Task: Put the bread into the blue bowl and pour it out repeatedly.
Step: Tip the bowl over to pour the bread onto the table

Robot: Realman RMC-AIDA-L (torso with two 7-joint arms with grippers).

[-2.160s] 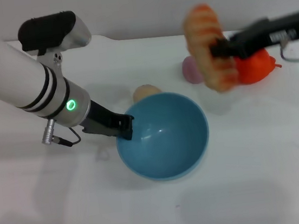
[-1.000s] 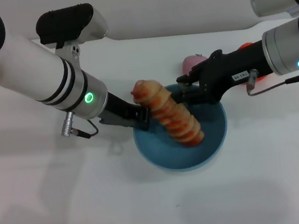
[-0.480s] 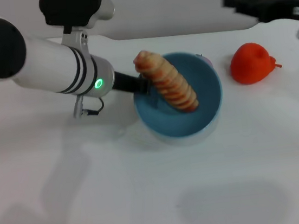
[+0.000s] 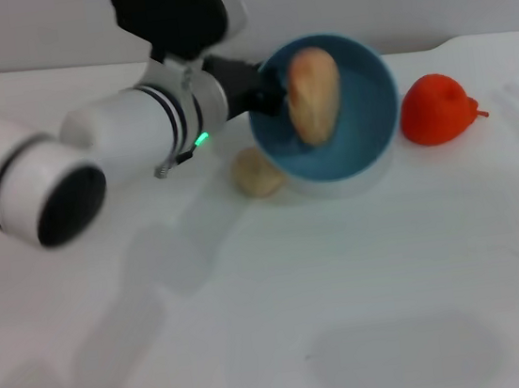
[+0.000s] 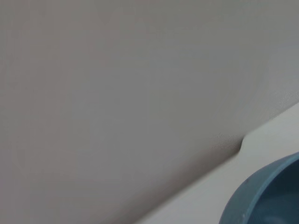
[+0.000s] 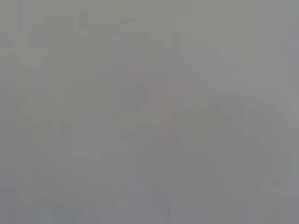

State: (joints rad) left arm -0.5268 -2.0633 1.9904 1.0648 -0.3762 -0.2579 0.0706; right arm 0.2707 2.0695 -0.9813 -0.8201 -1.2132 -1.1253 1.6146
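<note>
A: Where is the left arm?

B: It reaches from the near left across to the far middle of the desk (image 4: 367,294), its forearm foreshortened towards the camera. The left end effector (image 4: 264,89) is clamped on the left rim of the bowl (image 4: 366,96).

A: How does the bowl sit?

B: Lifted and tipped, its opening facing the near side. The left wrist view catches only a bit of its blue rim (image 5: 261,191) against the grey wall.

A: And the bread?

B: The bread (image 4: 312,93) lies inside the tilted bowl, standing nearly on end against the inner wall.

A: Anything else?

B: A small beige ball (image 4: 256,172) sits on the desk just near-left of the bowl, and an orange-red toy (image 4: 436,109) lies to its right.

A: The right end effector?

B: Out of sight; its wrist view shows plain grey.
</note>
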